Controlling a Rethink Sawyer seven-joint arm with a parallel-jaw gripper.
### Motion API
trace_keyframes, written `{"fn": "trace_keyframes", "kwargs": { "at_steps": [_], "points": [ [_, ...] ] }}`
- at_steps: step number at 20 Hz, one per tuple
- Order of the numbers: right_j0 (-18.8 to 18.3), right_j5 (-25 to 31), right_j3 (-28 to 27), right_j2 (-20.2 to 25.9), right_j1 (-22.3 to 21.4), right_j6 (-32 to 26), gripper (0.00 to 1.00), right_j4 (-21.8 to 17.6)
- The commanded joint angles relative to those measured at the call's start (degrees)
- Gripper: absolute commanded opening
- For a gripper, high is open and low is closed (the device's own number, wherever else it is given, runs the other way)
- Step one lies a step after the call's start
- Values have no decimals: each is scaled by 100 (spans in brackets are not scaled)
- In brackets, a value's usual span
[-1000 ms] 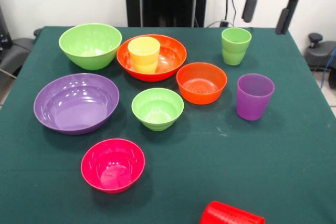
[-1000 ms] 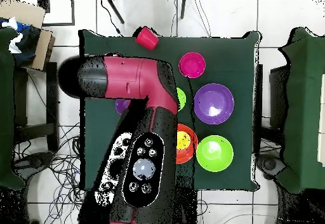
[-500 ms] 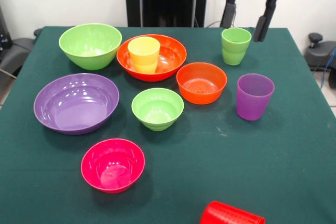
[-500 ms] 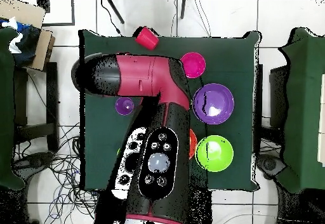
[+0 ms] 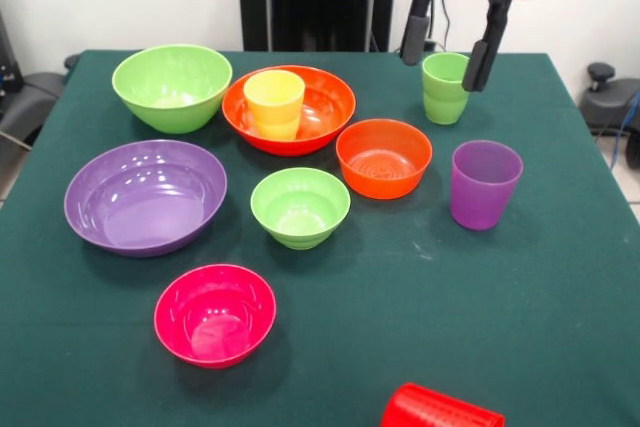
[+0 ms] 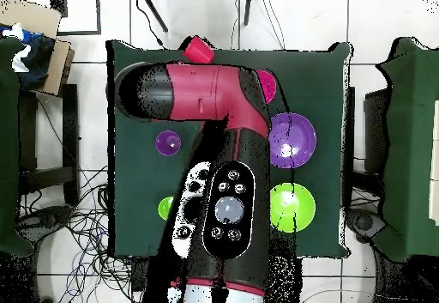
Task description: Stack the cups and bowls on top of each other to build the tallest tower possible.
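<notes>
My gripper [image 5: 446,53] is open and empty, and hangs high above the table; in the front view it shows in front of the light green cup [image 5: 446,97] at the back right. The yellow cup [image 5: 274,103] stands inside the large orange bowl [image 5: 325,117]. The purple cup [image 5: 485,185] stands upright at the right. The red cup [image 5: 440,410] lies on its side at the front edge. The large lime green bowl [image 5: 172,87], large purple bowl [image 5: 145,197], small orange bowl [image 5: 384,158], small lime green bowl [image 5: 300,207] and magenta bowl [image 5: 214,314] sit apart on the cloth.
The green tablecloth [image 5: 520,307] covers the table. In the overhead view my arm [image 6: 219,171] hides the middle bowls; the purple cup [image 6: 168,143], light green cup [image 6: 165,208], red cup [image 6: 199,51] and large purple bowl [image 6: 296,141] show around it.
The gripper has moved left in the front view and down, still high above the table. It has stayed open.
</notes>
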Motion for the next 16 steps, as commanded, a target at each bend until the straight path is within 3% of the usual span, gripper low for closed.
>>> {"fn": "trace_keyframes", "kwargs": {
  "at_steps": [1, 16],
  "points": [
    [-407, 723, -599, 880, 444, -1766, 100, -614],
    [-698, 706, -462, 1136, 261, -1977, 100, -887]
  ]
}}
